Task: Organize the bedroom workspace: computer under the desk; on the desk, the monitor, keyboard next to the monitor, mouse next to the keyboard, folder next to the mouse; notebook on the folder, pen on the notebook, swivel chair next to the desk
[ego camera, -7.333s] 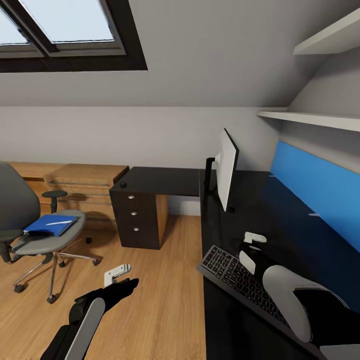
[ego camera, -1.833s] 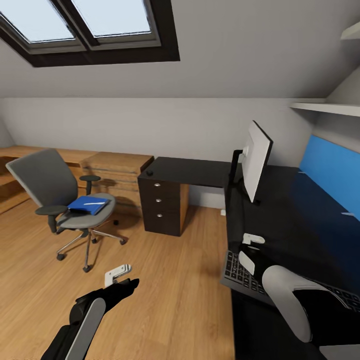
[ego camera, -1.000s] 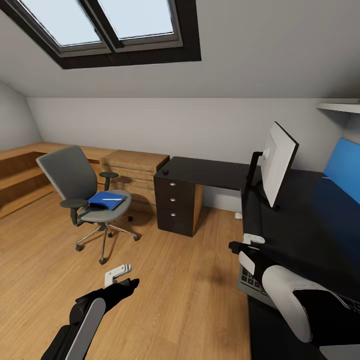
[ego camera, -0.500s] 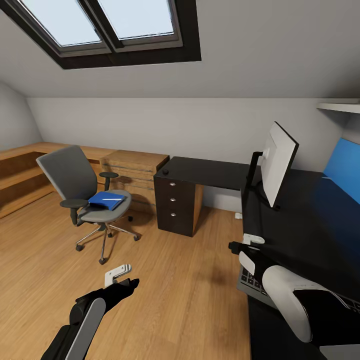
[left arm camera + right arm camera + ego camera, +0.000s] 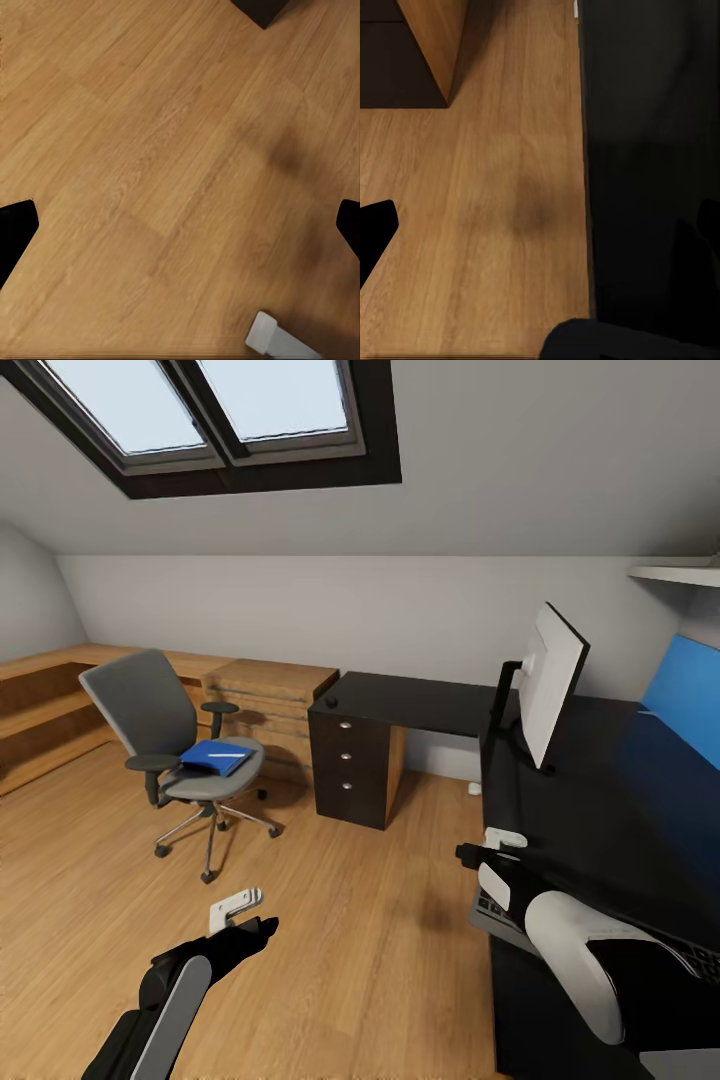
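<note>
Nearest you: two grippers, left gripper over bare floor, right gripper at the desk edge above one keyboard, both sets of fingers apart, holding nothing. Farther: one monitor on the desk, one swivel chair carrying one folder. Since half a second ago the view has shifted slightly; open floor lies between chair and desk.

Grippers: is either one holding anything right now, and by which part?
Nothing is held. The left gripper is open over bare wooden floor; the right gripper is open over the black desk's edge.
</note>
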{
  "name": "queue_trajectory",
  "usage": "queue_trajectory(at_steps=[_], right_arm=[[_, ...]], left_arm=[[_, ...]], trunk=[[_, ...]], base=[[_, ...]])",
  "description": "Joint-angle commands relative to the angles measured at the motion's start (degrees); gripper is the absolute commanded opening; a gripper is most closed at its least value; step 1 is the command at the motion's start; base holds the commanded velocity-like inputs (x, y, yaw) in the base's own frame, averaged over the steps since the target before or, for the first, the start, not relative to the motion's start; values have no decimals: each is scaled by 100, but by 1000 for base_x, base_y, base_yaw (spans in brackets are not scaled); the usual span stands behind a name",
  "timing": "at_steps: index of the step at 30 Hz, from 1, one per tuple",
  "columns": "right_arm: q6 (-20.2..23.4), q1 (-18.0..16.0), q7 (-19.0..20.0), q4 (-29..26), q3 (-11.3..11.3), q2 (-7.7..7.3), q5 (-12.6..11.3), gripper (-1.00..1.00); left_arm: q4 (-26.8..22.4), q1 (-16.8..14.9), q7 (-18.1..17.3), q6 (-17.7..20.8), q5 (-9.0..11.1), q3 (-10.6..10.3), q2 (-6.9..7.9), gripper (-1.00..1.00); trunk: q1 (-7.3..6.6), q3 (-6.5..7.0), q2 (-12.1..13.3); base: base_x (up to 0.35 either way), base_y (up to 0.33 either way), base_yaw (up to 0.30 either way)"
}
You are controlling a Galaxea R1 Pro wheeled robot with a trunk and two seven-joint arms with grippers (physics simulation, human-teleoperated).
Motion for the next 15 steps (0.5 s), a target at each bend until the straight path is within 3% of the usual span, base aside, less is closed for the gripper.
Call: queue_trajectory(at_steps=[1, 15], right_arm=[[34, -1, -14, -13, 12, -1, -27, 100], [36, -1, 21, -9, 12, -2, -27, 100]], left_arm=[[-7, -4, 56, 8, 59, -8, 3, 100], [-7, -4, 56, 8, 60, -8, 3, 100]], trunk=[[-2, -6, -3], [-2, -6, -3]], base=[[-175, 0, 0], [-124, 13, 0]])
